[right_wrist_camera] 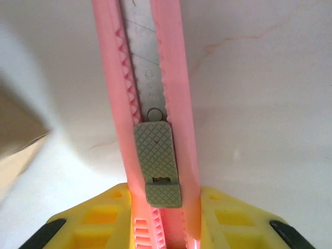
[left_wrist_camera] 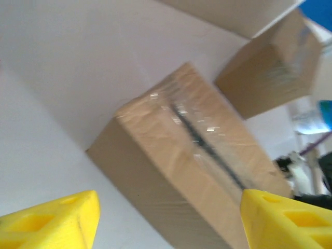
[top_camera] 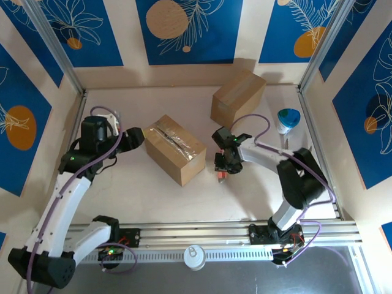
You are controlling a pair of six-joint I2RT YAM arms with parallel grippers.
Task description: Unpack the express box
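Observation:
A taped cardboard express box (top_camera: 174, 148) lies in the middle of the table, its clear tape seam slit along the top (left_wrist_camera: 205, 142). My left gripper (top_camera: 136, 138) hovers at the box's left end, open, its yellow fingertips (left_wrist_camera: 57, 220) wide apart with the box between and beyond them. My right gripper (top_camera: 222, 164) is to the right of the box, shut on a pink utility knife (right_wrist_camera: 150, 119) with a grey slider. The knife lies flat along the white table, apart from the box.
A second cardboard box (top_camera: 237, 97) stands at the back, right of centre. A blue and white object (top_camera: 288, 120) sits by the right wall. A white round object (top_camera: 195, 256) rests on the front rail. Aluminium posts frame the walls.

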